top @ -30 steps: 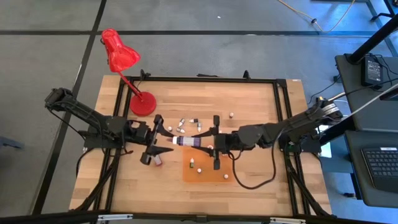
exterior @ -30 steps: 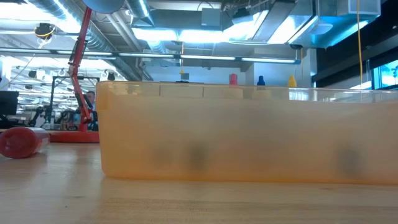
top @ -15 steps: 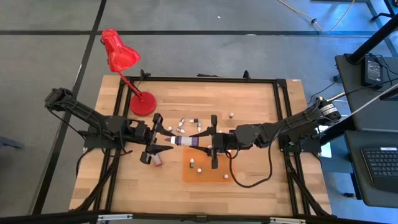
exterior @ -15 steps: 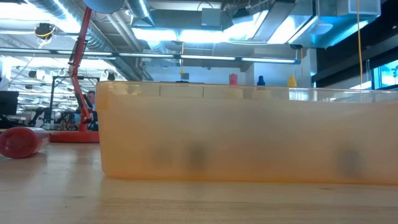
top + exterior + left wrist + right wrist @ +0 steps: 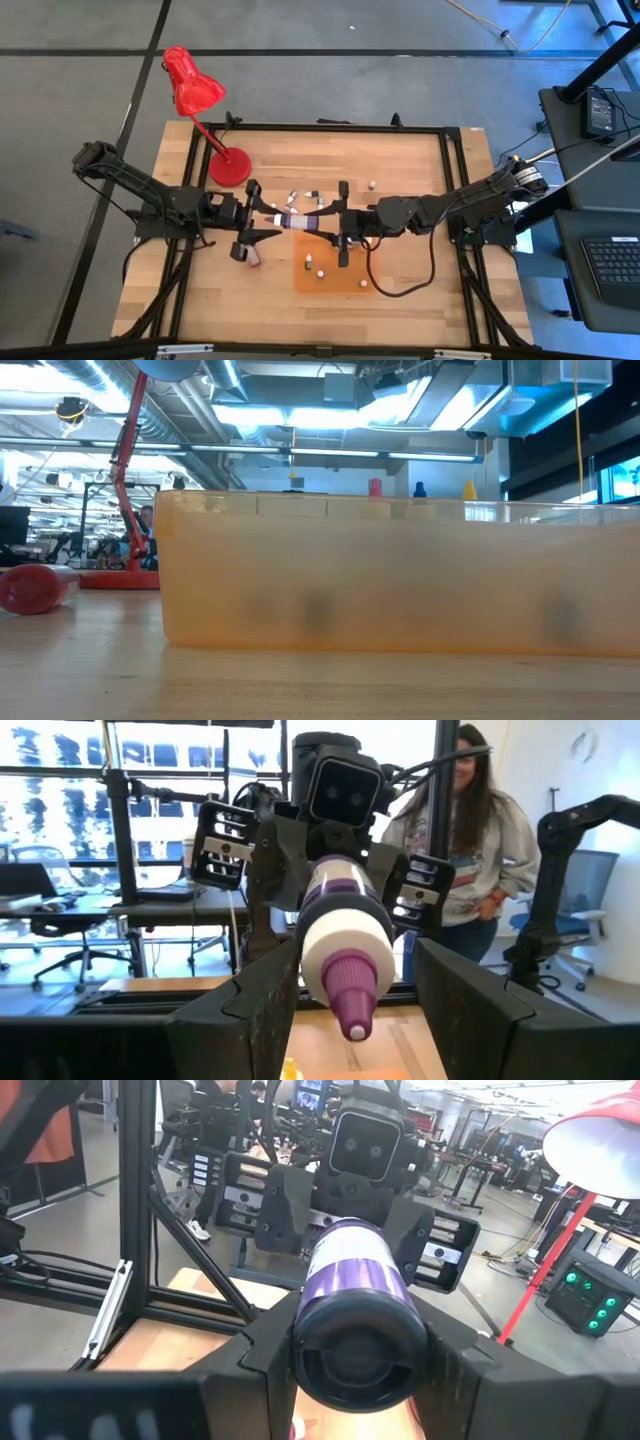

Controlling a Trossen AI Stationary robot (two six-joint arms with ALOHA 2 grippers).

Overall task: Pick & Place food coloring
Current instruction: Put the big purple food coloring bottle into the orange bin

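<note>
Near the middle of the table (image 5: 400,160), the right gripper (image 5: 343,224) is clamped on the base end of a purple-labelled food coloring bottle (image 5: 300,222), which it holds lying level above the tabletop, white shoulder and purple nozzle pointing toward the left arm. In the right wrist view the dark fingers (image 5: 250,1365) press against both sides of the bottle's black bottom (image 5: 358,1345). The left gripper (image 5: 254,213) faces it, jaws spread to either side of the nozzle end; in the left wrist view its fingers (image 5: 262,1000) stand just clear of the white shoulder (image 5: 345,935), with a gap showing on each side, so it grips nothing. Small bottles (image 5: 292,203) lie scattered on the wood toward the far edge, just beyond the two grippers. An orange bin stands toward the near edge, with a few small bottles (image 5: 308,262) in it. A red desk lamp (image 5: 192,85) stands at the far left corner. A person (image 5: 470,850) stands beyond the table in the left wrist view.
</note>
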